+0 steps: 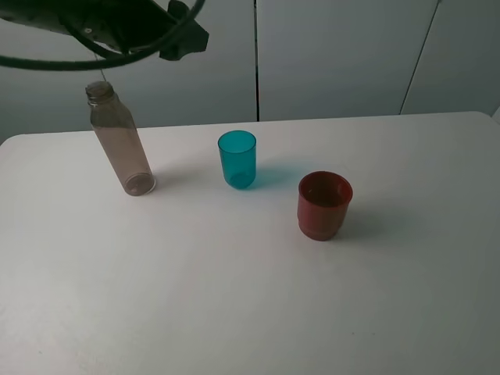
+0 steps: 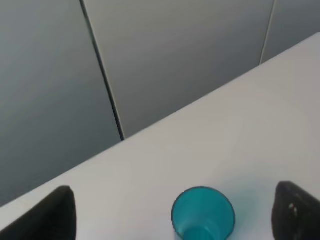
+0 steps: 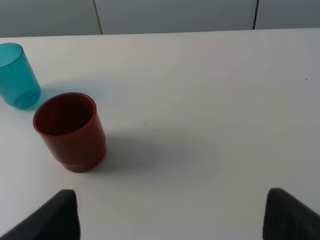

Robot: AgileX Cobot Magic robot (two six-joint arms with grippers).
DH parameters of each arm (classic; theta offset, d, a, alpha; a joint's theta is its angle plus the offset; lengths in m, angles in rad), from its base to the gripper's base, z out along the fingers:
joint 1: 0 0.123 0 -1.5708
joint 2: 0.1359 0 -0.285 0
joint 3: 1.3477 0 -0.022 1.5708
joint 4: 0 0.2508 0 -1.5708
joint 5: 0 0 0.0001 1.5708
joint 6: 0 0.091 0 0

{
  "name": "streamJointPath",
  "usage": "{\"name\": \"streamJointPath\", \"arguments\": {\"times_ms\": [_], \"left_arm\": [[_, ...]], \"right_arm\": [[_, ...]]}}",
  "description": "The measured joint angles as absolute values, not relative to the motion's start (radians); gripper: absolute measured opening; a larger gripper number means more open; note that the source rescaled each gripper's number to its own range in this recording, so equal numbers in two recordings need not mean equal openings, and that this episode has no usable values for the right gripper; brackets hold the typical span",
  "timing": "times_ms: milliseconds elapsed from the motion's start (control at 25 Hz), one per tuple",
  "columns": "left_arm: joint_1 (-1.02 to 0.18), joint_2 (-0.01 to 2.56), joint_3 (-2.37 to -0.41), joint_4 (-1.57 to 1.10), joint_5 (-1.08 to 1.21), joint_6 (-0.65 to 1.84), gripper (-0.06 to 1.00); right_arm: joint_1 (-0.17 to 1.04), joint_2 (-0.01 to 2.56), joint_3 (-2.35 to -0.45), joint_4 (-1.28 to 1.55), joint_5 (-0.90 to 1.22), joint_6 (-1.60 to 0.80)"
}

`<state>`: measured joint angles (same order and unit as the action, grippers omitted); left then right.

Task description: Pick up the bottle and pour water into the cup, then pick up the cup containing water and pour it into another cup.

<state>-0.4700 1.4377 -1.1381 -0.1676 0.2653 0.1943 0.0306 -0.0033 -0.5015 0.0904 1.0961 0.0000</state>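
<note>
Two smooth plastic cups (image 1: 237, 158), clear bottle (image 1: 119, 141)

I see grey-brown tinted bottle (image 1: 119, 144), teal cup (image 1: 237, 158), red-brown cup (image 1: 323, 205), plain white bench (image 1: 250, 312), black claws.

No text, label, brand, number or sign can be read in any of the views: the bottle (image 1: 119, 141), the teal cup (image 1: 237, 158), the red cup (image 1: 323, 205), the white table (image 1: 250, 297) and the grey wall panels (image 1: 344, 55) all show plain, unmarked surfaces
</note>
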Motion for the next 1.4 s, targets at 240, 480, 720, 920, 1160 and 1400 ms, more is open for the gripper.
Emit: {"name": "streamJointPath", "arguments": {"times_ms": [240,480,720,920,1160,1400], "left_arm": [[-0.319,1.118,-1.059,-0.067,0.46,0.006,1.0],[-0.28,0.768,-0.922,0.165,0.663,-0.247,1.0],[-0.28,0.412,-0.741,0.252,0.888,-0.348,1.0],[-0.28,0.196,-0.608,0.256,0.95,-0.33,1.0],[-0.28,0.015,-0.532,0.213,0.957,-0.241,1.0],[-0.28,0.005,-0.532,0.11,1.106,-0.142,1.0]], "right_arm": [[0.031,-0.003,-0.501,0.09,1.096,0.0],[0.031,-0.003,-0.501,0.09,1.096,0.0],[0.031,-0.003,-0.501,0.09,1.096,0.0],[0.031,-0.003,-0.501,0.09,1.096,0.0],[0.031,-0.003,-0.501,0.09,1.096,-0.007],[0.031,-0.003,-0.501,0.09,1.096,0.0]]}}
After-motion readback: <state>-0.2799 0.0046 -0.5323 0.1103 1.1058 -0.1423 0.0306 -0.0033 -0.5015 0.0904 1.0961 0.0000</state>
